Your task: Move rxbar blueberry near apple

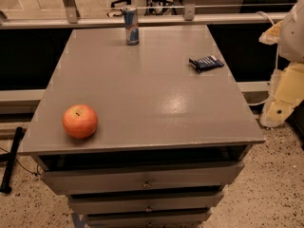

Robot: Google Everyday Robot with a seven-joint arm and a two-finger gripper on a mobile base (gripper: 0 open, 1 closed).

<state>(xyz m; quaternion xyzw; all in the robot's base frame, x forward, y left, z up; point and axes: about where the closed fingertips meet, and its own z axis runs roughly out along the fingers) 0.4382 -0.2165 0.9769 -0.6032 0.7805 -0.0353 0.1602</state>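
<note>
The rxbar blueberry (206, 63), a small flat dark-blue wrapped bar, lies near the far right edge of the grey cabinet top (152, 94). The apple (80, 121), red-orange and round, sits near the front left corner, far from the bar. My arm shows at the right edge of the view, beside and off the cabinet. Its pale end, the gripper (278, 109), hangs to the right of the cabinet's right edge, below and right of the bar, touching nothing.
A tall blue-and-silver drink can (131, 25) stands upright at the far edge of the top, left of centre. Drawers (142, 179) are in the cabinet front below. A rail (142, 20) runs behind the cabinet. Speckled floor surrounds it.
</note>
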